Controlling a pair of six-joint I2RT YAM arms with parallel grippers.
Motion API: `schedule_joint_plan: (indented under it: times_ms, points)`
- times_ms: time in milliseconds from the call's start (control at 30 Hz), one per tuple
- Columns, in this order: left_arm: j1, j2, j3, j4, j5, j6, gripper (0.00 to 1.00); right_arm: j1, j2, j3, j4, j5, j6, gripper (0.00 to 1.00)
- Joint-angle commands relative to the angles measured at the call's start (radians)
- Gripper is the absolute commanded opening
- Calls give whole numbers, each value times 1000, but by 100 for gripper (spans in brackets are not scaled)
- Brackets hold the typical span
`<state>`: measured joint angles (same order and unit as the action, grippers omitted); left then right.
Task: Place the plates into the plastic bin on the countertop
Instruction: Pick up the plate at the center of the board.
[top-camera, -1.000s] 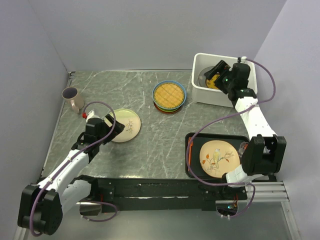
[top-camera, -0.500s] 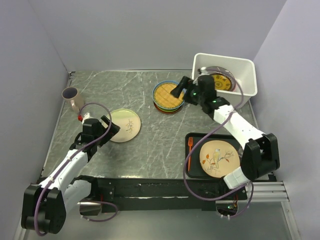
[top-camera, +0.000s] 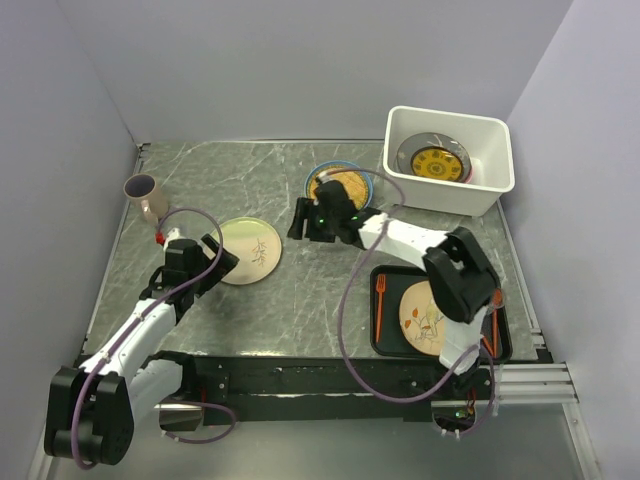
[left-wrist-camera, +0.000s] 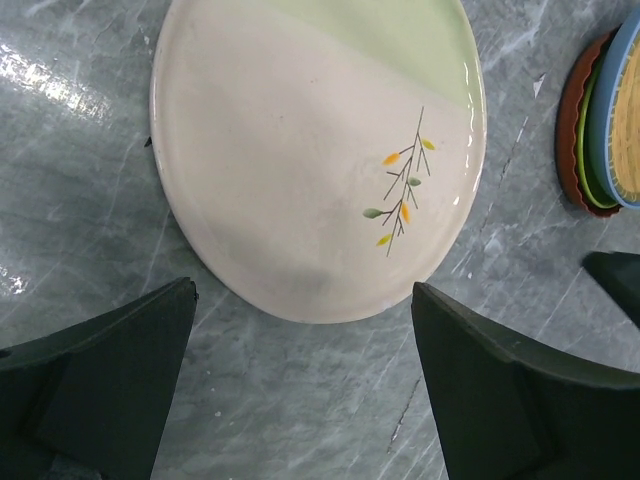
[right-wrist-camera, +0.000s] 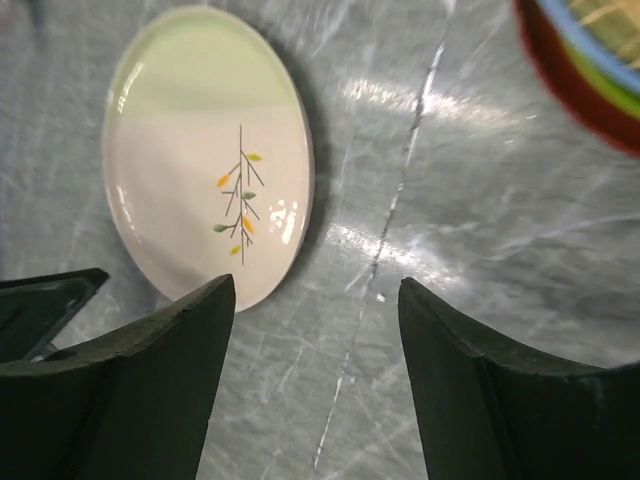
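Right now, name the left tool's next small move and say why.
Probably ease the left tool forward and down until its open fingers straddle the near rim of the cream-and-green sprig plate. That plate lies flat on the countertop just ahead of the fingers, untouched, and it is not yet in the plastic bin.

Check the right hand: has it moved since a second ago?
Yes. The right hand has swung left from over the plastic bin, past the plate stack, toward the cream plate.

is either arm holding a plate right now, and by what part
Nothing is held. The left gripper is open at the near rim of the cream-and-green plate; the right gripper is open, empty.
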<state>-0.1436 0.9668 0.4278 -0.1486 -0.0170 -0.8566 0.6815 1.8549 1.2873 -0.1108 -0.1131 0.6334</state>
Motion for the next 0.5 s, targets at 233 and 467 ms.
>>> schedule_joint_plan:
  times_ms: [233, 467]
  points:
    - [9, -14, -11, 21, 37, 30, 94, 98, 236, 187, -59, 72, -6, 68]
    - [10, -27, -17, 24, 49, 33, 94, 125, 319, 240, -90, 110, 0, 56]
